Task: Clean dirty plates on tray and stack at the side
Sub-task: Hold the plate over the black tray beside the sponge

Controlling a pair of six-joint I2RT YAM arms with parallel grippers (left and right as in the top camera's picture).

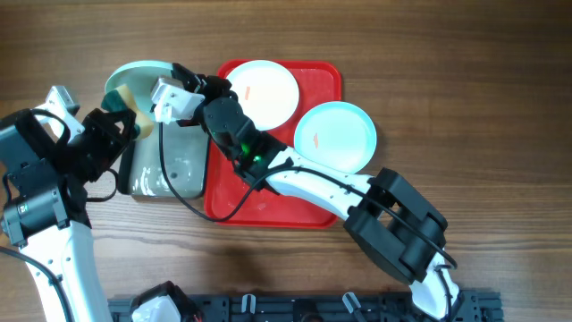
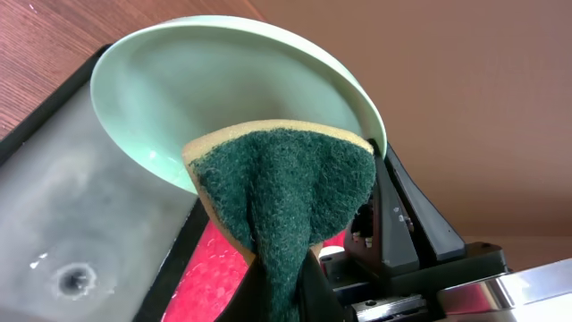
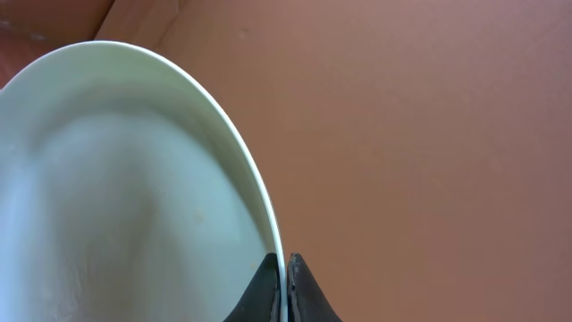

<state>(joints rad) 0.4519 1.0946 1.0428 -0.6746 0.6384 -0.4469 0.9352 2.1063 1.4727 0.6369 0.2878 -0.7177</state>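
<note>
Right gripper [image 3: 286, 273] pinched the plate [image 3: 134, 179] by its rim; left gripper [image 1: 126, 122] clenched a sponge [image 2: 286, 179] that might shove it loose.

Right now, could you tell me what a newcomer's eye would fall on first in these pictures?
A pale blue-green plate hangs tilted over the grey tray, left of the red tray, its rim pinched in the right jaws. The left jaws hold a green sponge by its middle.
</note>
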